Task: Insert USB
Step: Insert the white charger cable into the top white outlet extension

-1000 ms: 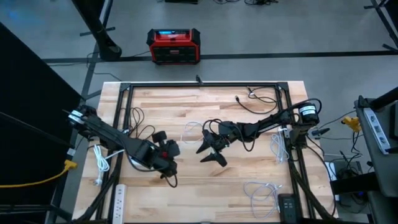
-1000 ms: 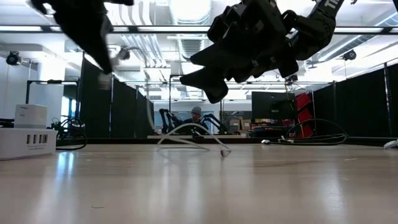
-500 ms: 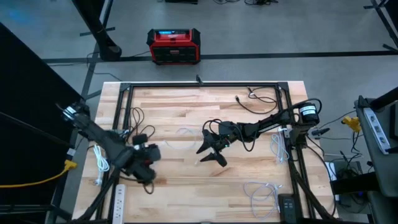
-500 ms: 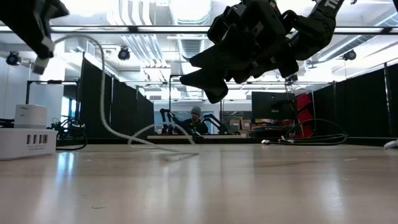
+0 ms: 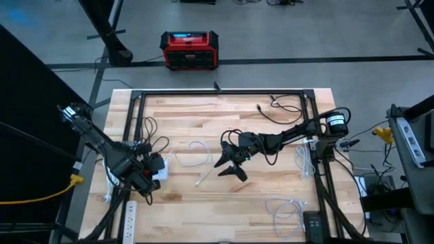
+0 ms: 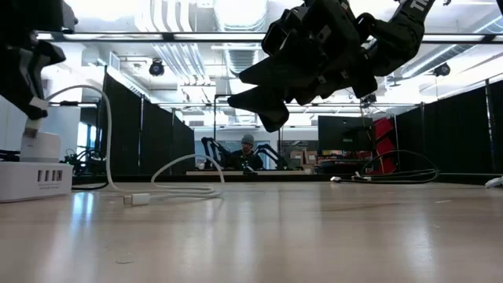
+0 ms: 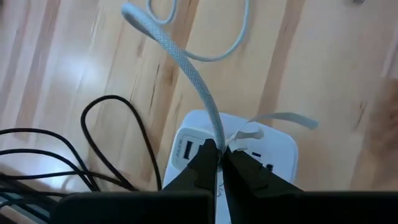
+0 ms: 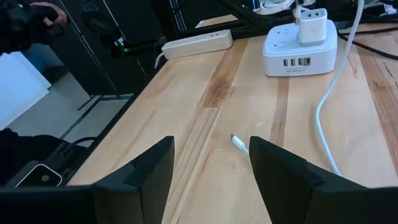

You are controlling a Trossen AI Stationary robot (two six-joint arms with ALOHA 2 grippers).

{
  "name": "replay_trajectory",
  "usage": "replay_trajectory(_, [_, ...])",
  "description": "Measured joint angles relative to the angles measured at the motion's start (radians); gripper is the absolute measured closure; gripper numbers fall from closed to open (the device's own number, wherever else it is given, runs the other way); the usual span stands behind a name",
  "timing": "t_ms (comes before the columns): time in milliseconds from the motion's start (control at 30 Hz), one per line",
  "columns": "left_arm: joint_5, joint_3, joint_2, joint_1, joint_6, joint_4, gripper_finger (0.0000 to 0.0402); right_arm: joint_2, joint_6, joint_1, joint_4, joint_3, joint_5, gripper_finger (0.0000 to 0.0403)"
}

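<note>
Since the earlier frames the left arm has swung toward the left edge of the high view, dragging the white braided USB cable [image 5: 192, 157] with it; the right arm has not shifted. The left gripper [image 5: 150, 175] now hangs at centre-left of the high view, directly over the white multi-port charging hub [image 7: 249, 149], its fingers [image 7: 200, 163] pinched shut on the cable close to one end. From there the cable rises in an arc, loops across the boards and ends in a free plug [image 6: 136, 199] lying flat at lower left of the low view. The right gripper [image 5: 229, 166] hovers at mid-frame above the bench with its jaws spread wide and nothing between them.

The bench [image 5: 258, 203] is pale butcher-block wood inside a black metal frame. Around it is grey floor, and a red-and-black portable power unit [image 5: 190, 50] sits at upper centre of the high view. Black curtain partitions and ceiling lights fill the low view, with a person [image 6: 247, 149] seated far behind.

Counted: two arms, one hub, one white power strip [image 5: 129, 218] at lower left, and two more coils of white cable [image 5: 288, 209] at lower right.
</note>
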Motion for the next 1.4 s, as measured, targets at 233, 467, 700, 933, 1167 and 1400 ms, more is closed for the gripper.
replay_trajectory(233, [-0.064, 0.012, -0.041, 0.000, 0.000, -0.012, 0.0401, 0.000, -0.013, 0.000, 0.000, 0.000, 0.000, 0.0208])
replay_trajectory(467, [-0.081, -0.003, -0.054, -0.002, 0.015, -0.038, 0.0401, 0.000, -0.013, 0.000, 0.000, 0.000, 0.000, 0.0208])
replay_trajectory(700, [-0.109, -0.062, -0.057, -0.003, 0.001, -0.032, 0.0401, 0.000, 0.001, 0.000, 0.000, 0.000, 0.000, 0.0208])
replay_trajectory(933, [-0.082, -0.035, -0.061, -0.030, 0.000, -0.032, 0.0401, 0.000, 0.001, 0.000, 0.001, 0.000, 0.001, 0.0208])
replay_trajectory(1167, [-0.090, -0.028, -0.063, -0.050, -0.009, -0.024, 0.0401, 0.000, -0.007, -0.001, 0.001, 0.000, 0.002, 0.0208])
replay_trajectory(1400, [-0.106, -0.032, -0.063, -0.068, 0.007, -0.022, 0.0401, 0.000, 0.013, -0.001, 0.001, 0.000, 0.002, 0.0208])
